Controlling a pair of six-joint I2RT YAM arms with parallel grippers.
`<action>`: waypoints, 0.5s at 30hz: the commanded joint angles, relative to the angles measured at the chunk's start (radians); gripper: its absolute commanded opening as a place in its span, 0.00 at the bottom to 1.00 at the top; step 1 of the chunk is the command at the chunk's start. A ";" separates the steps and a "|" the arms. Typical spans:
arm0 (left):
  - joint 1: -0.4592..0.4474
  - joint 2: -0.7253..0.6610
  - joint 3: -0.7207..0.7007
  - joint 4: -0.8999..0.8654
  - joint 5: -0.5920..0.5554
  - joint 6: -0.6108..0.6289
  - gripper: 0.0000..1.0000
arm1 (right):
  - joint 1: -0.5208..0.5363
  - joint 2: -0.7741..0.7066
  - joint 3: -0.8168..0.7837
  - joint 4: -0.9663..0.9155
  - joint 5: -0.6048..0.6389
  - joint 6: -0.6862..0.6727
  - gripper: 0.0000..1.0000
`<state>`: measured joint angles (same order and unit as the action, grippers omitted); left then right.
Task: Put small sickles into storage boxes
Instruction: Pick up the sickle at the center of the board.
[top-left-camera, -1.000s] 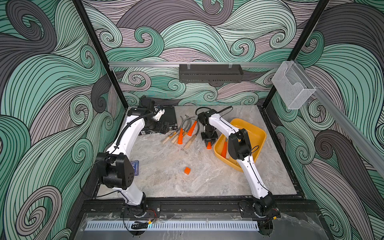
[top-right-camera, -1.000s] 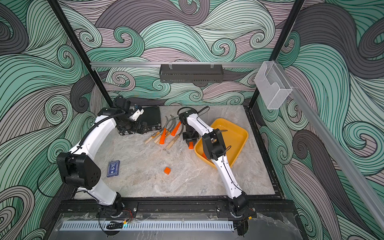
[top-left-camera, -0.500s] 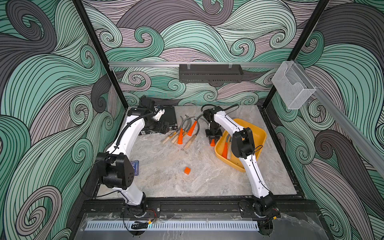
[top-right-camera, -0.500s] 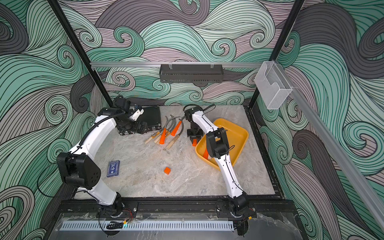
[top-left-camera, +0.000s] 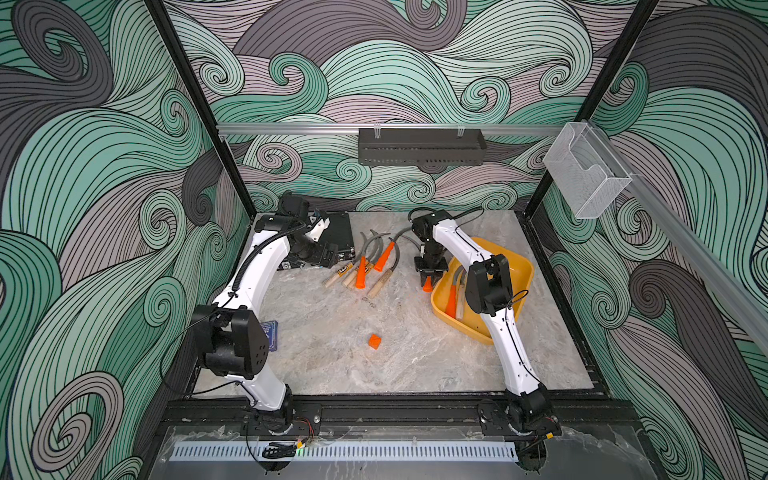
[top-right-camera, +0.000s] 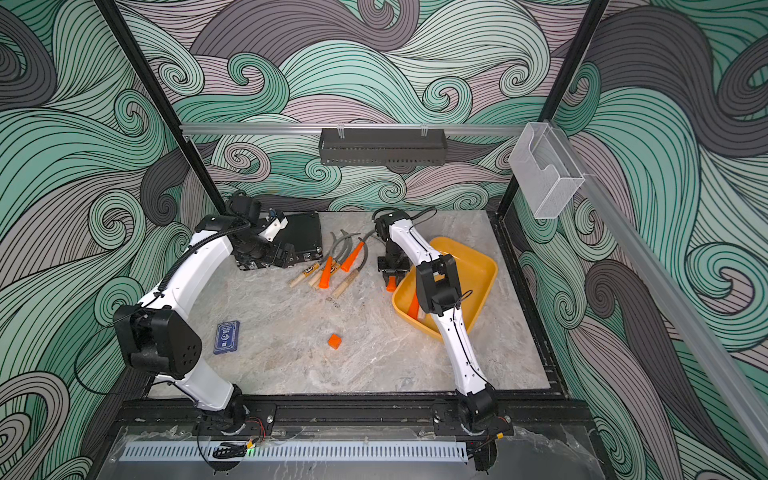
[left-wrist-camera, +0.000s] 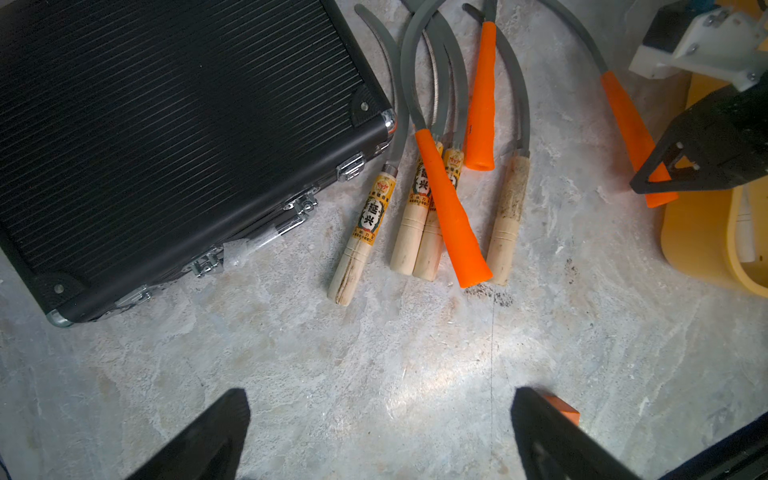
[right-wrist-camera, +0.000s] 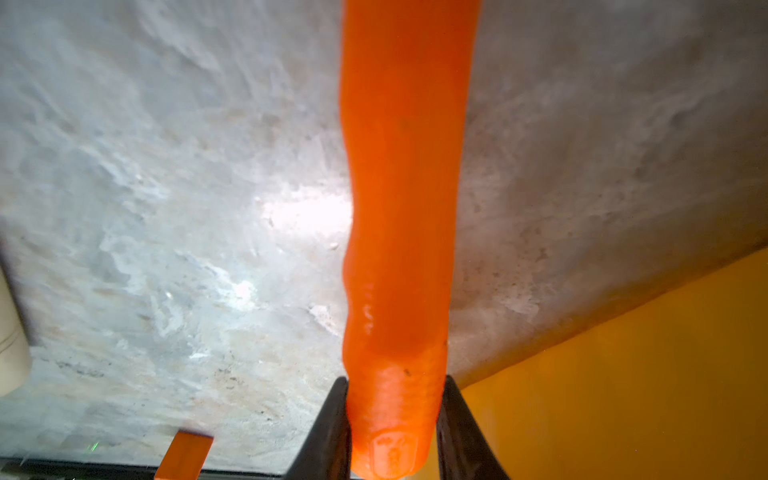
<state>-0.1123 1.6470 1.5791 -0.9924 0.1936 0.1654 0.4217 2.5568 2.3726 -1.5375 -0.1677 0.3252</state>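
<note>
marble tabletop (top-left-camera: 332, 365): my right fingers (right-wrist-camera: 328, 436) clamped on orange-handled sickle (right-wrist-camera: 399, 208) beside yellow tray (top-left-camera: 517, 270); my left fingers (left-wrist-camera: 208, 440) spread, far from tray.

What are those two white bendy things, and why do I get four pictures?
They are two robot arms, a left arm and a right arm. Two pictures look down from above on the whole table. The other two come from little cameras by each arm's hand. On the table lie a pile of small sickles, a black case, an orange cube and a small blue packet. Two sickles already lie in the yellow tray. The right hand is shut on an orange-handled sickle, close beside the tray. The left hand is open and holds nothing.
</note>
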 joint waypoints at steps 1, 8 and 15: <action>0.008 -0.015 0.019 -0.004 0.018 -0.009 0.99 | -0.003 -0.043 0.005 -0.057 -0.081 -0.012 0.00; 0.008 -0.016 0.017 -0.003 0.018 -0.005 0.99 | -0.004 -0.091 -0.008 -0.088 -0.156 -0.020 0.00; 0.007 -0.013 0.014 0.003 0.033 -0.009 0.98 | -0.006 -0.115 0.008 -0.102 -0.247 -0.005 0.00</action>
<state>-0.1123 1.6470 1.5791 -0.9920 0.2012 0.1654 0.4213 2.4882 2.3688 -1.6096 -0.3511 0.3183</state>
